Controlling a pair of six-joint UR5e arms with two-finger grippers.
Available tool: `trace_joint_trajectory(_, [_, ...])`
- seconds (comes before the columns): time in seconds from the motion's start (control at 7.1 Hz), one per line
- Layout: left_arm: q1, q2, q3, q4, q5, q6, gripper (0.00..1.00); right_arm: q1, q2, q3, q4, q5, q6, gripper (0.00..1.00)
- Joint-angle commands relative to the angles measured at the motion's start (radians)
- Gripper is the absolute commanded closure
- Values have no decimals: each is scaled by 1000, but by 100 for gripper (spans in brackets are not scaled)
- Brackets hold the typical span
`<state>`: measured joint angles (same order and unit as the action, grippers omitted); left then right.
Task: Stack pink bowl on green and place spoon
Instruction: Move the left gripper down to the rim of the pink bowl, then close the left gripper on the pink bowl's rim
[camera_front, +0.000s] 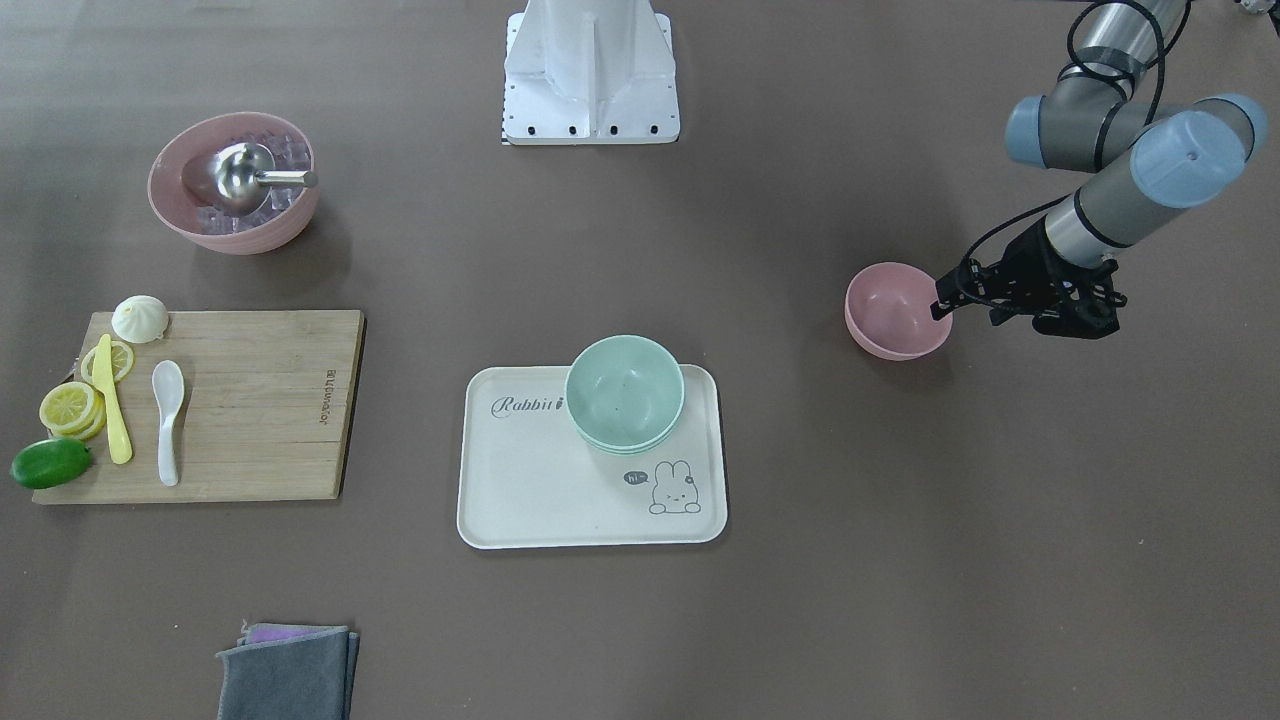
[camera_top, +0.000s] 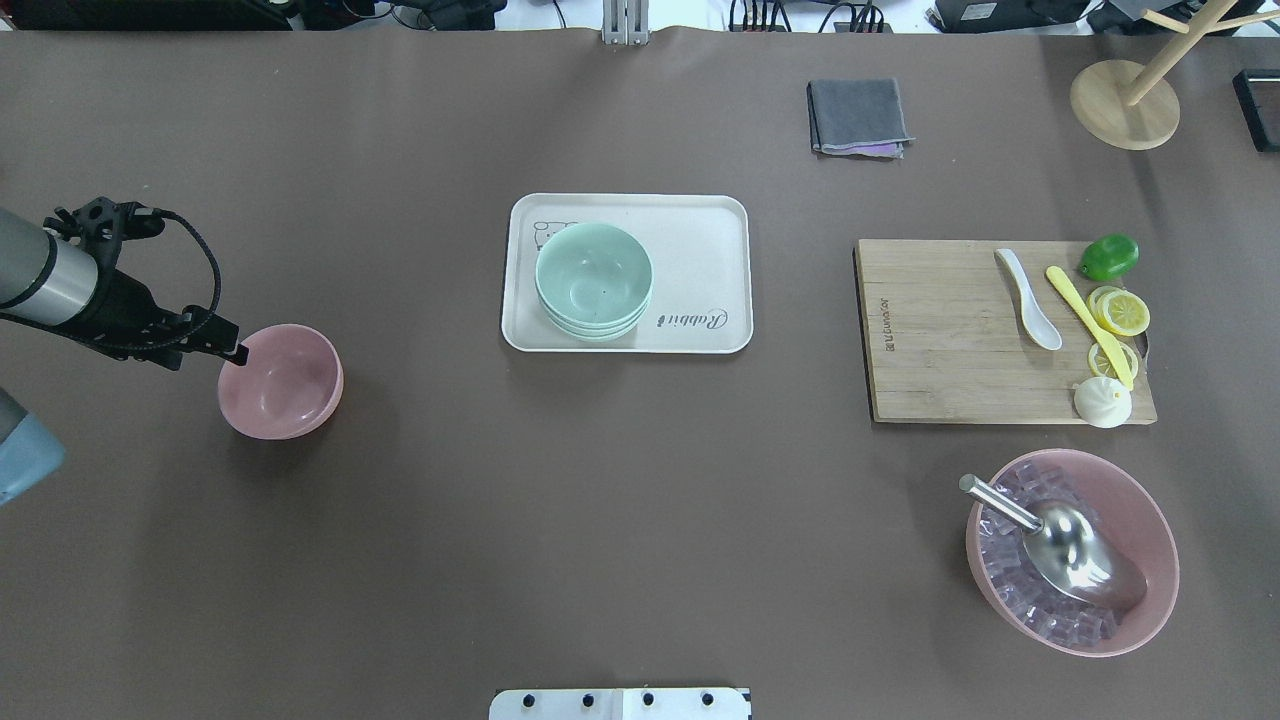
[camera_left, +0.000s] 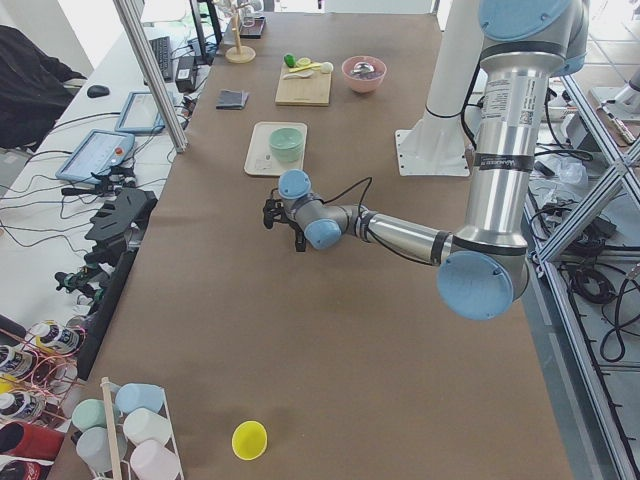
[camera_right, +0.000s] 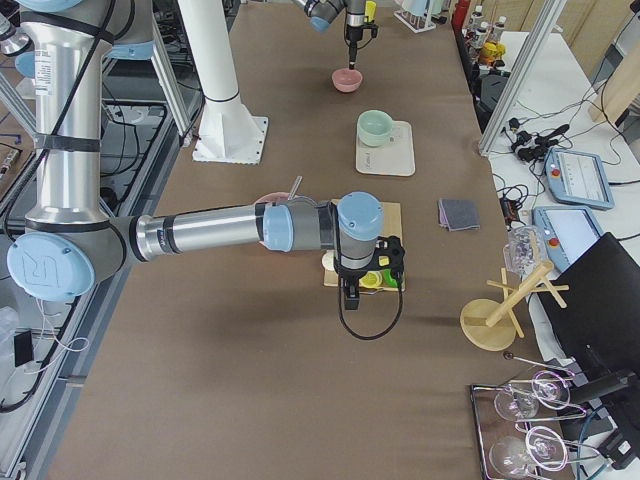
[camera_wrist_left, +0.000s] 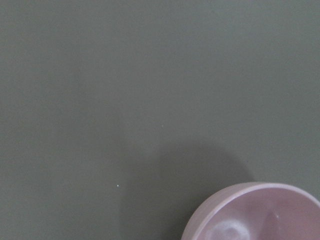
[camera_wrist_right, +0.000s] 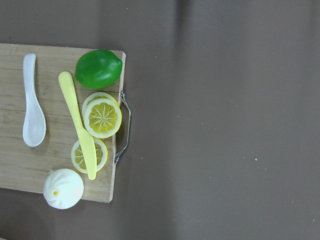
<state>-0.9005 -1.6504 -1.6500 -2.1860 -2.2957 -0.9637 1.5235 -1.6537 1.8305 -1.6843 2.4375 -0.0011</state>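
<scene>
In the overhead view, my left claw (camera_top: 232, 350) sits at the middle left of the frame, its tip at the near-side rim of the small pink bowl (camera_top: 285, 380), which stands upright on the brown table (camera_top: 640, 500). I cannot tell whether the claw is pinching that rim or not. The green bowls (camera_top: 593, 278), nested in a stack, stand on the left half of a white tray (camera_top: 700, 230) at the upper centre, well apart from the pink bowl. The white spoon (camera_top: 1028, 298) lies flat on a wooden cutting board (camera_top: 930, 340) at the right, beside a yellow knife (camera_top: 1090, 325), lemon slices (camera_top: 1120, 312) and a lime (camera_top: 1108, 257). My right claw (camera_right: 351, 290) shows only in the right side view, hanging over the end of that board; I cannot tell whether it is spread or pressed together. A large pink bowl (camera_top: 1150, 520) of ice cubes with a metal scoop (camera_top: 1085, 555) sits at the lower right.
</scene>
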Motion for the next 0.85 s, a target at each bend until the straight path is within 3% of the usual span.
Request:
trace_joint_trajectory(0.0, [5, 4, -14, -1, -2, -4, 42, -2, 0, -4, 0, -1, 0, 0])
trace_joint_trajectory(0.28, [11, 4, -11, -6, -4, -3, 69, -2, 0, -4, 0, -2, 0, 0])
trace_joint_trajectory(0.42, [12, 1, -11, -6, -4, -3, 77, -2, -1, -4, 0, 0, 0, 0])
trace_joint_trajectory(0.7, [18, 1, -5, -28, -4, -6, 77, -2, -1, -5, 0, -2, 0, 0])
